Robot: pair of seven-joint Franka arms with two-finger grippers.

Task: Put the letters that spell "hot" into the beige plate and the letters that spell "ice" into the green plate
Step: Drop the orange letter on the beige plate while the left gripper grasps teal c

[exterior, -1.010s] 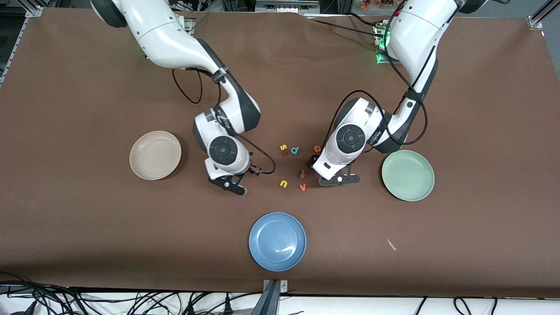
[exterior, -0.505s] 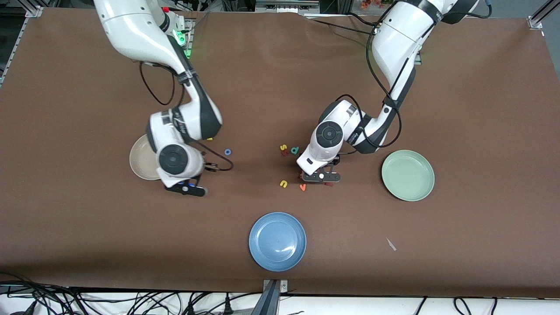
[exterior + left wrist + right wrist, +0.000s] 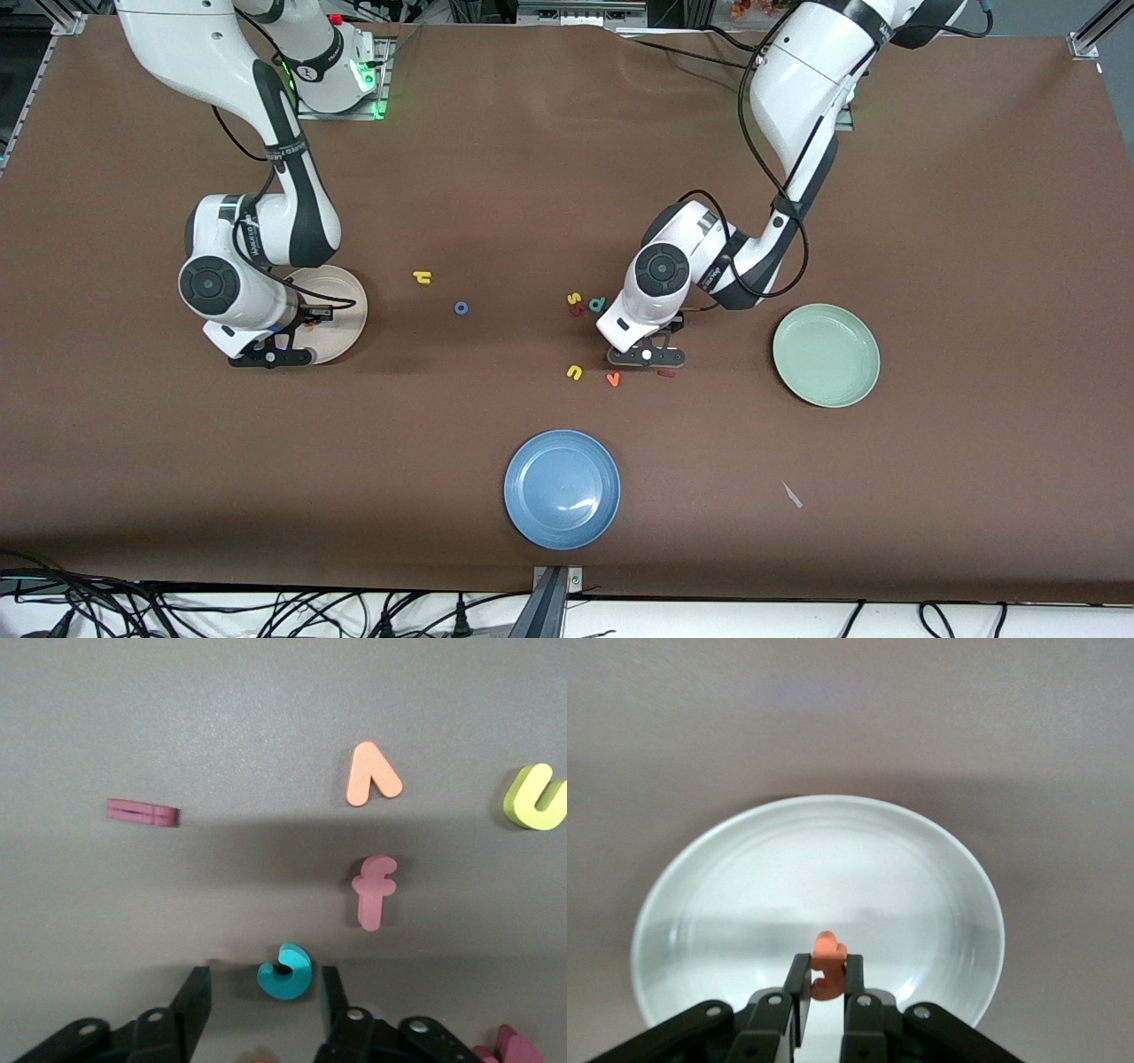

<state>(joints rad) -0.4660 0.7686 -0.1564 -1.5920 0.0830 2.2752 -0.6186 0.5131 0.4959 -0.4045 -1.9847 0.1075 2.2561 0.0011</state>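
Right tool [image 3: 826, 985] clamps orange "t" [image 3: 827, 964] over beige plate [image 3: 726, 895]; left tool [image 3: 266, 1001] straddles teal "c" [image 3: 285, 971], fingers apart

Worktop [image 3: 974, 221]: plain brown. Plates: beige plate [image 3: 341, 306], green plate [image 3: 826, 354], blue plate [image 3: 562, 488]. Letters: yellow "h" [image 3: 423, 277], blue "o" [image 3: 461, 307], teal "c" [image 3: 285, 971], dark red "i" [image 3: 142, 812], orange "t" [image 3: 827, 964], orange "v" [image 3: 372, 775], yellow "u" [image 3: 536, 799], pink "f" [image 3: 374, 890].

bare table around teal "c" [image 3: 285, 971], pinkish-red "f" [image 3: 375, 891] near, beige plate [image 3: 744, 868] unobstructed under orange "t" [image 3: 827, 966]
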